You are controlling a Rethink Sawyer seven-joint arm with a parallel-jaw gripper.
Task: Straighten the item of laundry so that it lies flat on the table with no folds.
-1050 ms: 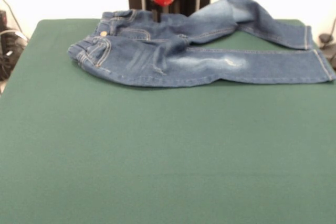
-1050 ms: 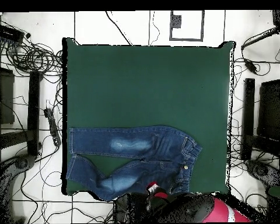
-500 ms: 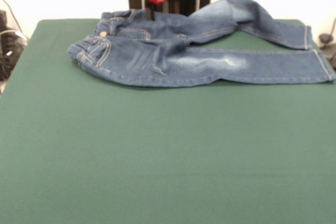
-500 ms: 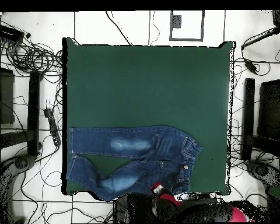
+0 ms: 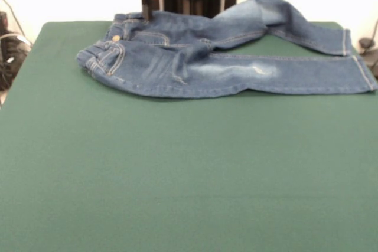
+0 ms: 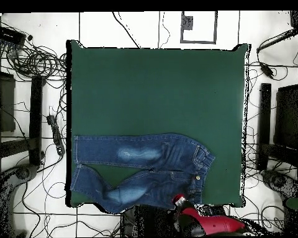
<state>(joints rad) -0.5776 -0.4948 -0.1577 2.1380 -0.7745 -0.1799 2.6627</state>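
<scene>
One pair of jeans [image 5: 218, 66] is lying along the green counter [image 5: 177, 169] edge, one leg bending beside the other. Just above the waistband, the pincer [image 5: 145, 11] is hanging; its opening, I cannot tell.

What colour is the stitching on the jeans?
Orange, on blue denim jeans; clearest in the front view.

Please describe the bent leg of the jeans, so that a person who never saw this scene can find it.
On the dark green felt table lies a small pair of blue denim jeans. One leg stretches out straight. The other leg, behind it in the front view, rises in a hump and bends.
</scene>
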